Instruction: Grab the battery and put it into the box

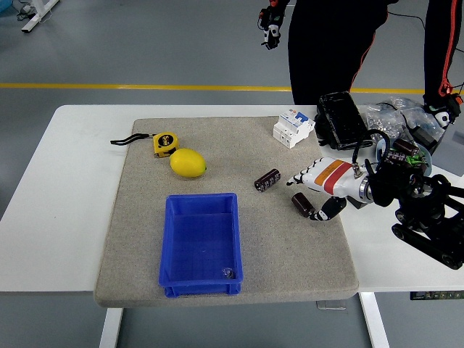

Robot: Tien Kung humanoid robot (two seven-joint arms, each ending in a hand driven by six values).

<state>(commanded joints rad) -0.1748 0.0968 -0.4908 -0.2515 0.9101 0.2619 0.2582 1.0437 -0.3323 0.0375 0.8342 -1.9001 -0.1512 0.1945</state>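
Observation:
Two dark cylindrical batteries lie on the grey mat [145,239]: one battery [267,180] near the middle, the other battery [303,204] a little lower and to the right. A blue box [201,244] sits at the mat's front, left of both. My right hand [313,196] reaches in from the right, white with an orange patch, fingers spread. Its thumb [328,209] lies just right of the nearer battery and the fingertips [296,178] hover above it. Nothing is held. The left arm is out of view.
A lemon [188,163] and a yellow tape measure [164,143] lie at the mat's back left. A white breaker [293,127], a black case [343,119] and plastic bags [391,119] sit at the back right. A person stands beyond the table's far edge.

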